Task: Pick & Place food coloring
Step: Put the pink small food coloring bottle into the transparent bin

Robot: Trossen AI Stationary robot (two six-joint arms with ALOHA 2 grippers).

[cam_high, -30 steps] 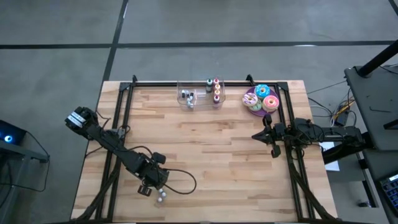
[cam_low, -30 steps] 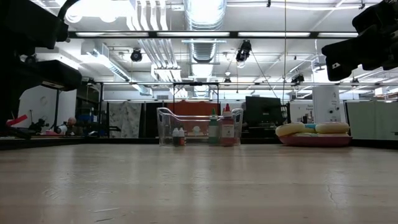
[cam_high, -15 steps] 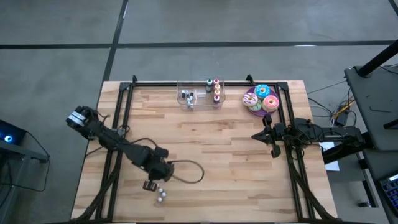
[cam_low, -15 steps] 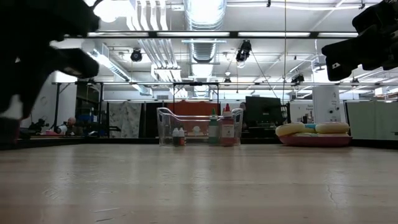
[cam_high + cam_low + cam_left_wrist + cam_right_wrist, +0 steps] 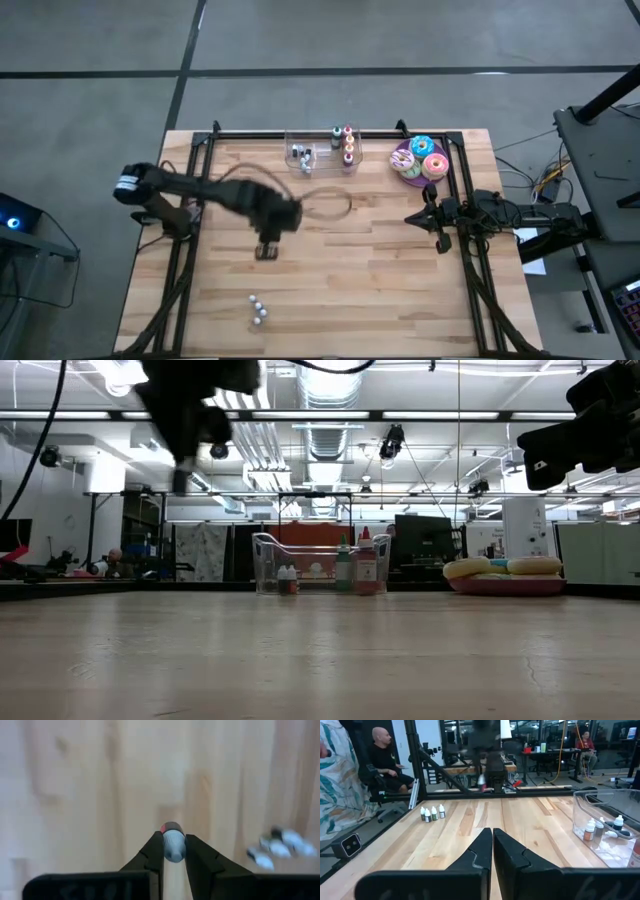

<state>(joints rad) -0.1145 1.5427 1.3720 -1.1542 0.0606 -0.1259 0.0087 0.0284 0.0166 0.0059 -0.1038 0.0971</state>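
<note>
My left gripper [image 5: 267, 249] hangs above the middle-left of the wooden table, shut on one tiny food coloring bottle [image 5: 173, 845] with a white cap and a red and dark body. Several more small pale bottles [image 5: 258, 311] stand on the table near its front edge, also seen in the left wrist view [image 5: 277, 847] and the right wrist view [image 5: 431, 813]. My right gripper [image 5: 425, 215] waits shut at the table's right side, level and holding nothing. My left gripper pinches the bottle's white cap [image 5: 173, 851] between its two fingers, one on each side. The body end [image 5: 171, 826] sticks out past the fingertips. The fingers point steeply down from above, and the bottle is lifted clear of the table.
A clear plastic box [image 5: 322, 152] with several bottles in it stands at the far edge. A plate of frosted doughnuts [image 5: 420, 160] sits to its right. A loop of cable trails behind the left arm. A person [image 5: 385, 760] sits beyond the table's left side.
My left gripper has risen from beside the small bottles at the front edge and swung toward the far edge and the table's middle, moving fast. The bottle it holds has come up with it; the other small bottles stay where they were.
</note>
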